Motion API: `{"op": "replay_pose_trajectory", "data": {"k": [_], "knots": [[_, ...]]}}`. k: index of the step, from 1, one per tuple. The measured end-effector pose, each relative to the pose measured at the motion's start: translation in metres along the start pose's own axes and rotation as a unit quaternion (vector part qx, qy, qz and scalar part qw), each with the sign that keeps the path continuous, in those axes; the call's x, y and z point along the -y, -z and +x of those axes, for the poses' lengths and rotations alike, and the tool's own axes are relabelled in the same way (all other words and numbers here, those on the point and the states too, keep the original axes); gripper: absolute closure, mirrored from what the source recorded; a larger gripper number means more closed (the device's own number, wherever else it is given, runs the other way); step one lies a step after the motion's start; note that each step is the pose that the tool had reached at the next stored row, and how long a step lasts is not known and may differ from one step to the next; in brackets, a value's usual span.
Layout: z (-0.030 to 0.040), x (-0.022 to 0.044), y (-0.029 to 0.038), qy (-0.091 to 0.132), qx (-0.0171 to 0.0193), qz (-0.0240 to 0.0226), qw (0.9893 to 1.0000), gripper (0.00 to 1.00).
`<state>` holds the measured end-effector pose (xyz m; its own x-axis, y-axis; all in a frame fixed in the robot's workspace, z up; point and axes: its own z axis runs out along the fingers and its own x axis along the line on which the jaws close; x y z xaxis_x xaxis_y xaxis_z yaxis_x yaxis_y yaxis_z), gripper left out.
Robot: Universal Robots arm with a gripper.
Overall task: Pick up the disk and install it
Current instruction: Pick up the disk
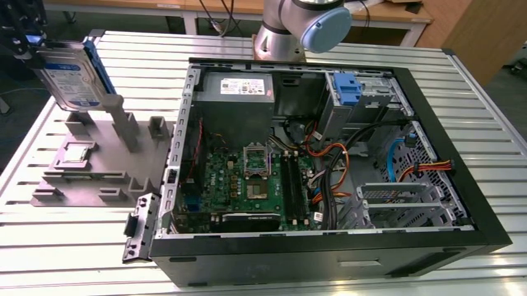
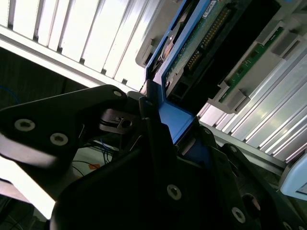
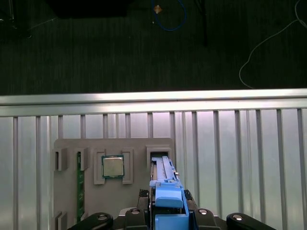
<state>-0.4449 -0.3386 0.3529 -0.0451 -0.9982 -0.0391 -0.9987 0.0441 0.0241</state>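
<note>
The disk [image 1: 73, 74], a silver drive with a white-and-blue label in a blue carrier, hangs on edge at the exterior view's far left. My gripper [image 1: 34, 50] is shut on its top end. The disk's lower end sits just above the tall posts of the grey fixture [image 1: 99, 179]. In the first wrist view, the blue carrier [image 3: 167, 196] runs down from my gripper [image 3: 168, 216] toward the fixture's slot [image 3: 160, 156]. The second wrist view shows the disk's green circuit side [image 2: 201, 33] between the black fingers [image 2: 153, 124].
The open computer case [image 1: 329, 259] lies to the exterior view's right of the fixture, with motherboard [image 1: 247, 179], cables and a metal drive cage [image 1: 403, 206]. A blue-fronted bay [image 1: 349, 91] sits at its back. A processor chip [image 3: 113, 166] rests on the fixture. The arm's base [image 1: 297, 31] stands behind the case.
</note>
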Motion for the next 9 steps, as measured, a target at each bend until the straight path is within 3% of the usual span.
{"op": "replay_pose_trajectory", "data": {"k": [9], "knots": [[-0.0001,0.0,0.002,0.0,-0.0002,0.0,1.0,0.63]]}}
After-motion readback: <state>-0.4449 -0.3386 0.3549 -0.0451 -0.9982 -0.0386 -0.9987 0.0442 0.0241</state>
